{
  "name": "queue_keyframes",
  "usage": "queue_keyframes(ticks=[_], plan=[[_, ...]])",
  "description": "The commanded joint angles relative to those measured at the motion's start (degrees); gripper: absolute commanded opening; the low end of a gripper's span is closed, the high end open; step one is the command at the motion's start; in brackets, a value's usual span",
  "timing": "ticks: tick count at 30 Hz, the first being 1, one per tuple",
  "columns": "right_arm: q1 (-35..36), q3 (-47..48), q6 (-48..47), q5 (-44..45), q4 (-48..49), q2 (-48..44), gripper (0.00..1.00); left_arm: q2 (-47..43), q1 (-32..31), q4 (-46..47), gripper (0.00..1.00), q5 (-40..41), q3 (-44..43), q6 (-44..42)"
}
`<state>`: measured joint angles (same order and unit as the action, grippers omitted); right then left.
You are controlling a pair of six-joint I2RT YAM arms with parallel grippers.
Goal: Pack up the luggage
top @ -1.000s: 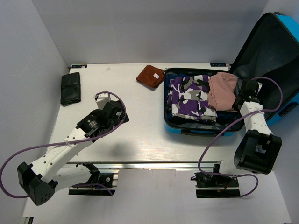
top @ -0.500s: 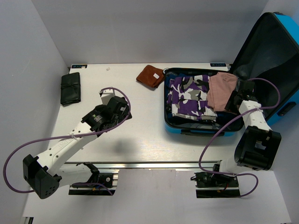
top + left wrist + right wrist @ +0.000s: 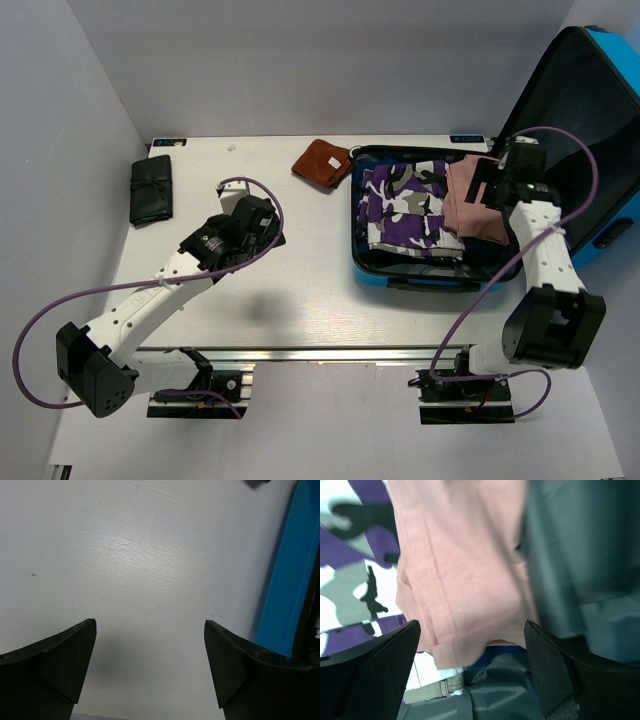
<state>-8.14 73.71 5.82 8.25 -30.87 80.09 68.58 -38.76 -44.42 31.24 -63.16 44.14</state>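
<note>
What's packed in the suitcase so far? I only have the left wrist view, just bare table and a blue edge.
Observer: A folded purple camouflage garment fills the left half of the luggage.
Operator: Anything next to it?
Observer: A pink garment, with the open right pincer just above it.
Operator: What's lying outside the case?
Observer: A brown pouch just left of the case, and a black roll at the table's left edge.

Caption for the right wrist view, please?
Open right gripper over a pink garment beside purple camouflage cloth, inside the luggage.
</note>
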Motion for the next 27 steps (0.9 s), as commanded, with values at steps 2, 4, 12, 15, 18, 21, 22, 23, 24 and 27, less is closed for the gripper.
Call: queue_keyframes(ticks=[2,4,12,15,18,21,22,23,24,27], plan=[[4.88,2.57,-2.75,3.08,-1.91,5.85,0.89,-2.66,0.36,-0.57,0.98,1.01,-1.18,-0.28],[7.86,3.63,-3.18,6.24,-2.35,9.54,0.89,-2.92,0.36,-0.49,0.98,0.75,-0.66,-0.19],[14.11,5.22,-2.66,11.26,0.01,16.05,0.89,-2.57,0.88,-0.05,0.98,-0.57,0.75,0.16],[14.82,4.78,-1.61,13.79,0.37,17.46,0.87,-3.01,0.88,0.21,0.98,-1.18,1.63,0.24],[15.00,3.90,0.76,18.72,0.90,17.90,0.70,-3.45,0.88,-0.05,0.98,-0.92,1.89,0.33],[14.56,3.11,1.91,22.50,1.60,17.90,0.50,-3.62,0.88,-0.31,0.98,-0.92,1.98,0.33],[14.64,2.93,1.82,23.38,2.04,17.90,0.48,-3.80,0.88,-0.40,0.98,-1.01,2.07,0.33],[14.38,2.93,1.82,24.35,1.87,18.34,0.46,-3.89,0.88,-0.40,0.98,-1.10,2.33,0.33],[14.21,3.02,1.73,24.70,1.61,18.60,0.43,-3.89,0.88,-0.40,0.98,-1.10,2.51,0.33],[13.77,3.19,1.65,26.90,-0.50,18.96,0.21,-4.33,0.88,-0.31,0.98,-1.19,3.04,0.33]])
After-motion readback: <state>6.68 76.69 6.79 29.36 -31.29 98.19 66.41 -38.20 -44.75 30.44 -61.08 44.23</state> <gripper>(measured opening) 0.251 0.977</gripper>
